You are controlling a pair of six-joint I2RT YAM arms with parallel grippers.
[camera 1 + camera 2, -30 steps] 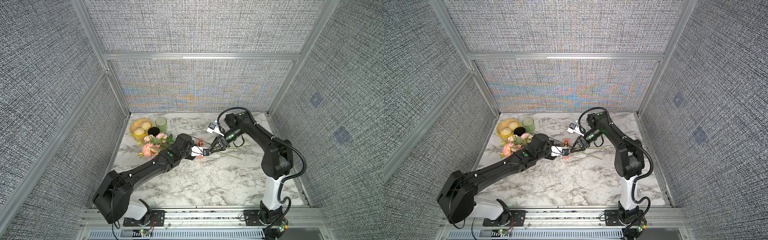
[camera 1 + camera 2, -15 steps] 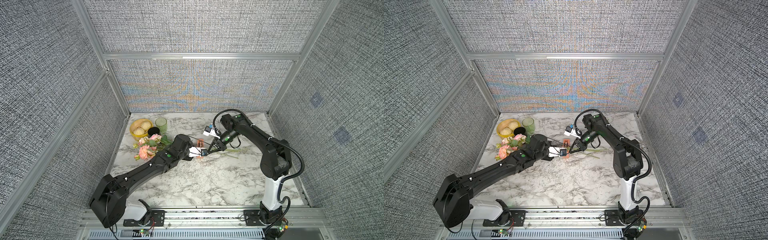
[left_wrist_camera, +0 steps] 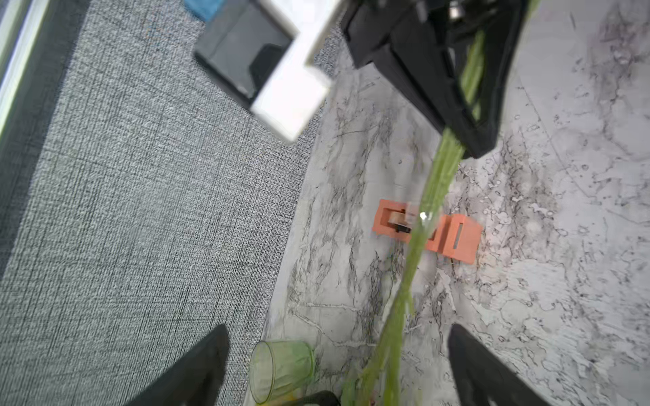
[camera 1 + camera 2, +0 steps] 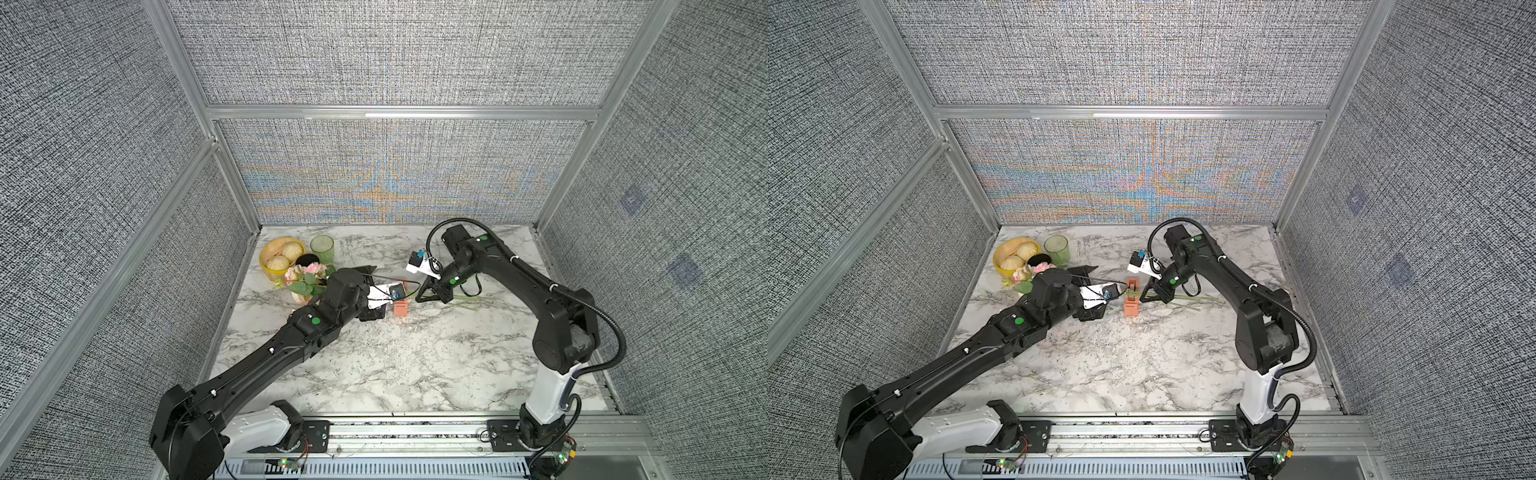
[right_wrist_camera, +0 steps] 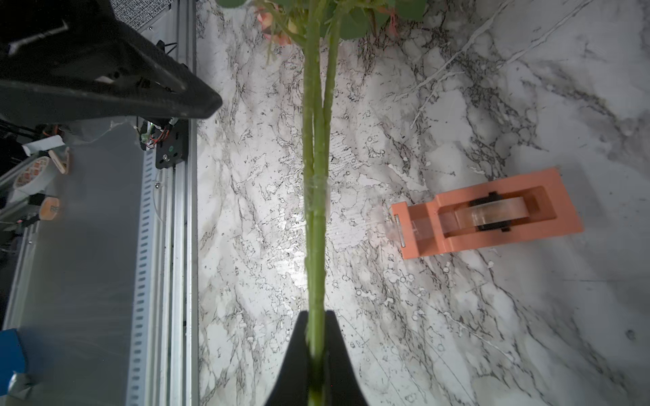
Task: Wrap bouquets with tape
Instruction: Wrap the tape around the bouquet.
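Observation:
The bouquets (image 4: 305, 277) are one bunch of pink flowers and green leaves at the back left. Its long green stems (image 5: 315, 147) run right, above the marble table. My right gripper (image 5: 316, 318) is shut on the stems and also shows in both top views (image 4: 420, 297) (image 4: 1143, 299). A band of clear tape (image 5: 316, 191) circles the stems beside the orange dispenser (image 5: 492, 218), which stands on the table under them (image 4: 401, 306) (image 4: 1132, 300) (image 3: 457, 239). My left gripper (image 3: 337, 332) is open, its fingers (image 3: 207, 358) wide apart on either side of the stems near the flowers (image 4: 1027, 276).
A yellow bowl (image 4: 267, 274) with buns, a small black object (image 4: 307, 260) and a green cup (image 4: 322, 248) stand in the back left corner, close behind the flowers. Grey fabric walls close three sides. A metal rail (image 4: 415, 432) runs along the front edge.
My right gripper has closed on the stems. My left gripper, shut a second ago, has opened wide. The flowers have shifted slightly toward the bowl.

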